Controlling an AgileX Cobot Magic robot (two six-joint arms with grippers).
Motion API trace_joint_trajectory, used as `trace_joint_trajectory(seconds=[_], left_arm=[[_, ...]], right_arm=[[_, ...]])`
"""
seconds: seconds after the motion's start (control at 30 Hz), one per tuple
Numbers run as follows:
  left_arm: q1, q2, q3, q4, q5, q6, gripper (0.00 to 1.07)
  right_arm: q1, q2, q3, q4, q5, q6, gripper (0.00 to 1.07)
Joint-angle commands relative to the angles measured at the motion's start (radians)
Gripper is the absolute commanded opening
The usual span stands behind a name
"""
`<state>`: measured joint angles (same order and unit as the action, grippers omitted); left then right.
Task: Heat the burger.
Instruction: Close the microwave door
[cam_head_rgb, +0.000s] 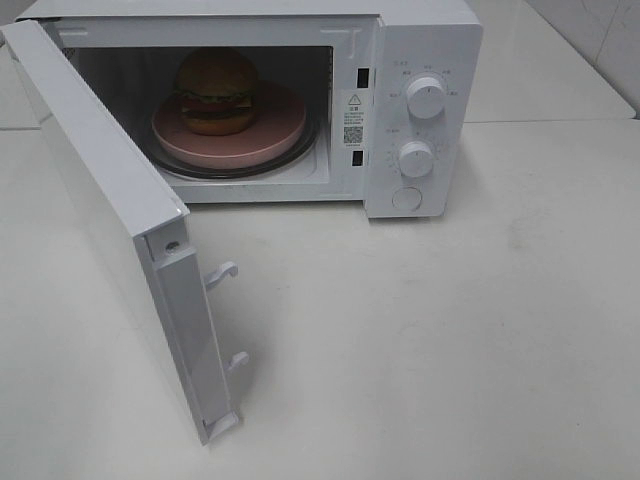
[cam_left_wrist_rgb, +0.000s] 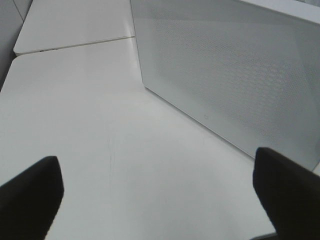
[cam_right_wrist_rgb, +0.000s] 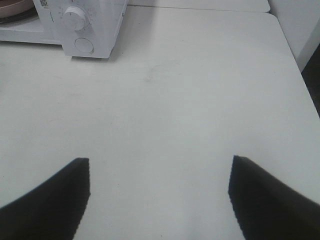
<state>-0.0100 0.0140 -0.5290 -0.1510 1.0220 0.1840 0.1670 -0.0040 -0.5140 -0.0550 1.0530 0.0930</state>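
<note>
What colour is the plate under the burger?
Pink. The plate under the burger shows best in the exterior high view.

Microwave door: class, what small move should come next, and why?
Probably swing the door shut with the left gripper: the burger already sits on the pink plate inside the microwave, the door stands wide open, and that open gripper is beside it.

White tabletop, matte, faintly scuffed, filling nearly every view. Meets a second white table at the back, with a thin seam between the two. Past the far right corner, pale tiled wall with grey grout lines. Soft, even light; only faint shadows.
</note>
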Motion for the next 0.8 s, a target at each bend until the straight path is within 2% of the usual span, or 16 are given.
trace_joint_trajectory(seconds=[0.03,0.07,0.1,0.13,0.17,0.2,0.27,0.3,0.33,0.37,0.4,0.43,0.6,0.7,0.77,0.8], left_arm=[[-0.005,0.079,-0.011,0.007,-0.081,-0.007,0.75],[-0.005,0.102,-0.011,0.007,-0.099,-0.007,0.69],[-0.005,0.102,-0.011,0.007,-0.099,-0.007,0.69],[-0.005,0.146,-0.011,0.007,-0.132,-0.007,0.58],[-0.005,0.17,-0.011,0.007,-0.154,-0.007,0.52],[-0.005,0.17,-0.011,0.007,-0.154,-0.007,0.52],[-0.005,0.24,-0.011,0.007,-0.218,-0.007,0.34],[-0.005,0.24,-0.011,0.007,-0.218,-0.007,0.34],[-0.005,0.291,-0.011,0.007,-0.264,-0.007,0.21],[-0.005,0.312,-0.011,0.007,-0.282,-0.007,0.13],[-0.005,0.312,-0.011,0.007,-0.282,-0.007,0.13],[-0.005,0.36,-0.009,0.007,-0.307,-0.007,0.0],[-0.005,0.454,0.012,0.008,-0.393,-0.003,0.0],[-0.005,0.513,0.045,0.008,-0.507,0.007,0.0],[-0.005,0.553,0.092,0.004,-0.655,0.041,0.0],[-0.005,0.553,0.092,0.004,-0.655,0.041,0.0]], right_arm=[[-0.003,-0.026,0.002,-0.005,-0.013,-0.001,0.76],[-0.003,-0.026,0.002,-0.005,-0.013,-0.001,0.76],[-0.003,-0.026,0.002,-0.005,-0.013,-0.001,0.76],[-0.003,-0.026,0.002,-0.005,-0.013,-0.001,0.76],[-0.003,-0.026,0.002,-0.005,-0.013,-0.001,0.76],[-0.003,-0.026,0.002,-0.005,-0.013,-0.001,0.76],[-0.003,-0.026,0.002,-0.005,-0.013,-0.001,0.76],[-0.003,-0.026,0.002,-0.005,-0.013,-0.001,0.76],[-0.003,-0.026,0.002,-0.005,-0.013,-0.001,0.76],[-0.003,-0.026,0.002,-0.005,-0.013,-0.001,0.76],[-0.003,-0.026,0.002,-0.005,-0.013,-0.001,0.76],[-0.003,-0.026,0.002,-0.005,-0.013,-0.001,0.76],[-0.003,-0.026,0.002,-0.005,-0.013,-0.001,0.76],[-0.003,-0.026,0.002,-0.005,-0.013,-0.001,0.76],[-0.003,-0.026,0.002,-0.005,-0.013,-0.001,0.76],[-0.003,-0.026,0.002,-0.005,-0.013,-0.001,0.76]])
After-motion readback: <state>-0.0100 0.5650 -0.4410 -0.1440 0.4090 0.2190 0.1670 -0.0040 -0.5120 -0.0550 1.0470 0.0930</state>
